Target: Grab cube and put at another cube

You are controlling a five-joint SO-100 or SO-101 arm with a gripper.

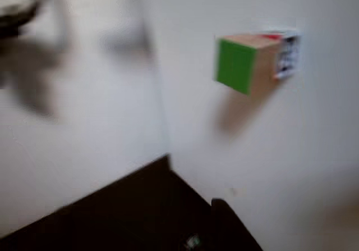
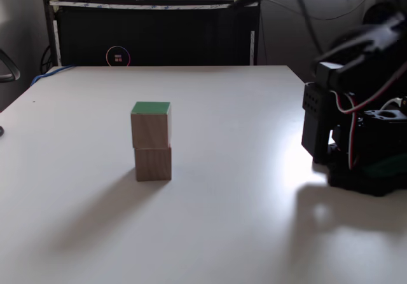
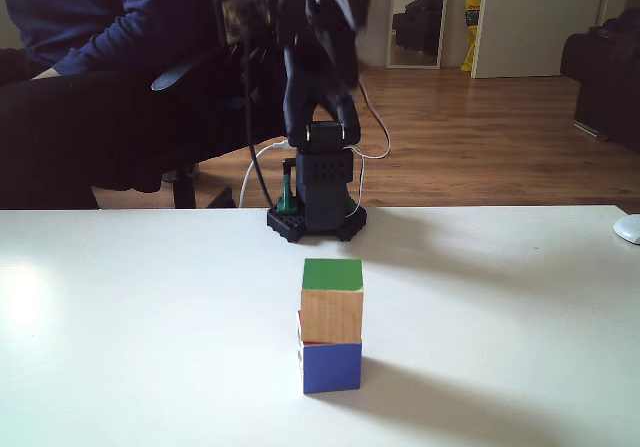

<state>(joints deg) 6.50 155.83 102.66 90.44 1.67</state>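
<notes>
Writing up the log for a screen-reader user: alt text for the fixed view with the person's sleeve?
The green-topped cube sits stacked on the another cube, whose near face is blue, on a white table. The black arm stands behind, folded back.

Cube: light wood, green top. Another cube: blue face.

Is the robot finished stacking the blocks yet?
Looks finished. The cube, green face up, sits on the other cube, stacked in both fixed views. Nothing seems in hand: the arm is folded back over its base, away from the stack. Nothing looks left.
</notes>
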